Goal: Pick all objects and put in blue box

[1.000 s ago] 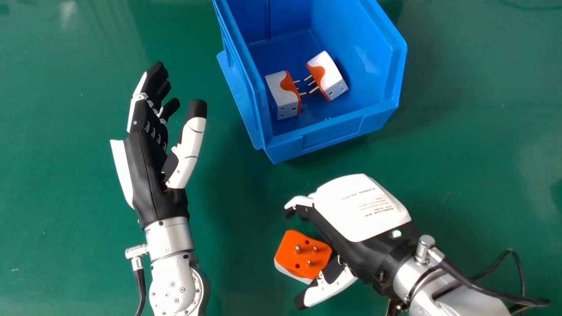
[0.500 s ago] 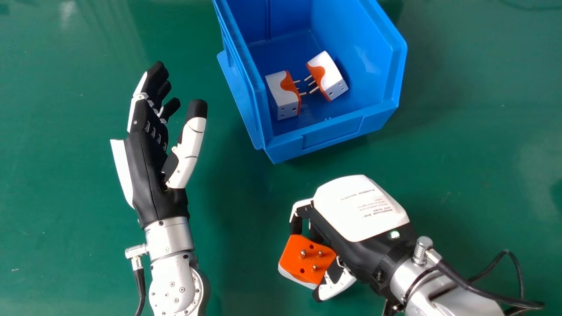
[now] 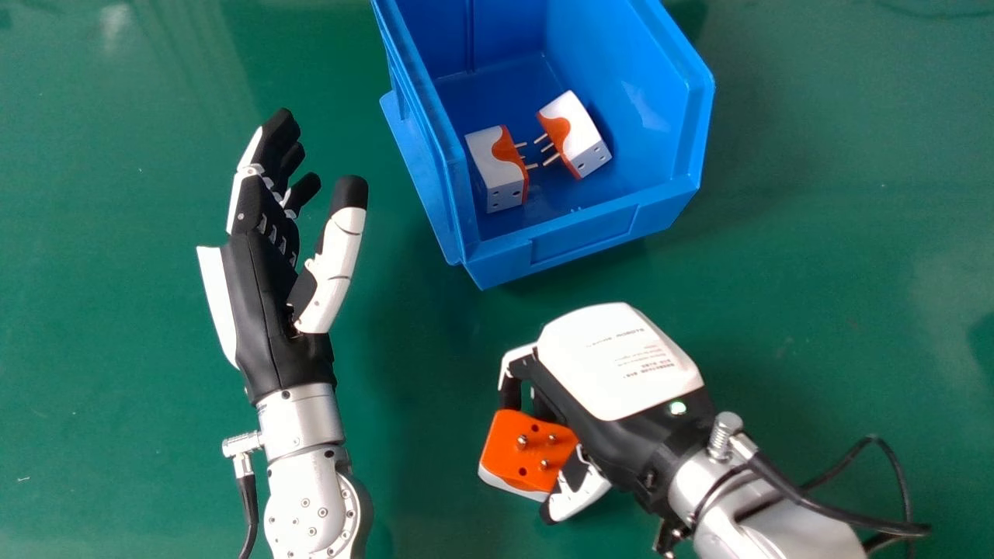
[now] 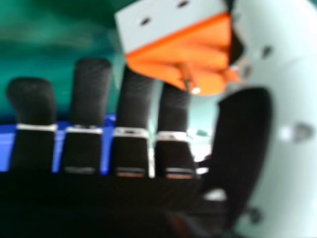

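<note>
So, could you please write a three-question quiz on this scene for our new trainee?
1. True or false: in the blue box, one white and orange adapter lies beside another adapter.
2. Their pins point: a) straight up; b) toward each other; c) away from each other.
3. Short answer: which hand holds the third adapter?

Key: 1 true; 2 b; 3 the right hand.
</note>
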